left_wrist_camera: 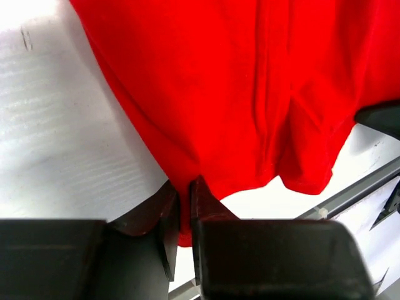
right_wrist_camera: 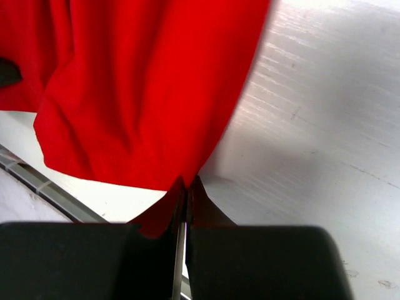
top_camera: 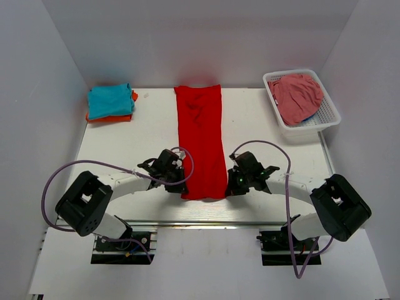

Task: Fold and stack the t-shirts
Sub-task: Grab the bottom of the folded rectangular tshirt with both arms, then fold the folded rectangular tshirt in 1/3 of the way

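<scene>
Red t-shirt [top_camera: 201, 140] lies as a long strip down frame centre. Left gripper [left_wrist_camera: 184, 200] is clamped on its lower-left corner, right gripper [right_wrist_camera: 186, 187] on its lower-right. Upper left: teal t-shirt [top_camera: 110, 100] stacked on orange t-shirt [top_camera: 115, 118]. Upper right: basket [top_camera: 310, 128] holding pink cloth [top_camera: 295, 97]. Bare table [top_camera: 137, 137] flanks the strip on both sides. The strip's top end meets the back wall [top_camera: 200, 37].

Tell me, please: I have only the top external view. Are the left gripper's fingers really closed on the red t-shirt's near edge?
Observer: Yes. In the left wrist view the left gripper pinches the red t-shirt at its hem, and red cloth shows between the nearly shut jaws.
Operator: And the right one?
Observer: In the right wrist view the right gripper is shut on the hem's other corner, with the cloth running into the closed jaws.
</scene>
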Available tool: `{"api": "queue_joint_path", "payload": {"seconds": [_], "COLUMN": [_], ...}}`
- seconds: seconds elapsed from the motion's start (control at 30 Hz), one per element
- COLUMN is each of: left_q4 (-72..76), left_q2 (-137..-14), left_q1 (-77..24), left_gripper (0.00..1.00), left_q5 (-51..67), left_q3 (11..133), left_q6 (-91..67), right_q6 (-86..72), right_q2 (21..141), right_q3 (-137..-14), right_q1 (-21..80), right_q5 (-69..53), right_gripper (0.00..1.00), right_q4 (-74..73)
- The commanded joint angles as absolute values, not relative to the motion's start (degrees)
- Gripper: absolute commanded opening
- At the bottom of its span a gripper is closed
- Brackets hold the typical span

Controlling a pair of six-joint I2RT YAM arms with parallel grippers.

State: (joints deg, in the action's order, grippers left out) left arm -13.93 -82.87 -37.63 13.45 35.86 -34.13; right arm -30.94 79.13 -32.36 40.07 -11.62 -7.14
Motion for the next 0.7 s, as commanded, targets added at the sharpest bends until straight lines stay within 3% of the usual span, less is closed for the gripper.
{"api": "queue_joint_path", "payload": {"seconds": [0.0, 0.13, 0.4, 0.67], "left_q4": [-19.6, -22.0, -26.1, -29.5], "left_q2": [-80.8, -80.1, -80.1, -85.1], "left_q1": [-39.1, -39.6, -39.6, -38.1], "left_gripper": [0.2, 0.01, 0.03, 0.0], "left_q5": [11.3, 12.0, 13.8, 11.8], "left_q3": [34.8, 37.3, 45.0, 54.7], "left_q6": [-35.3, -35.3, -35.9, -35.9], "right_q6": [-29.1, -28.9, -26.2, -25.4], "right_q2": [78.4, 76.3, 72.7, 81.6], "right_q3": [-32.3, -31.9, -38.2, -50.9], "right_q1": [40.0, 40.0, 39.8, 37.9], "right_q5": [-13.2, -13.3, -9.2, -5.6], "right_gripper": [0.0, 0.0, 0.0, 0.0], "right_q4": [-7.6, -8.3, -12.5, -18.0]}}
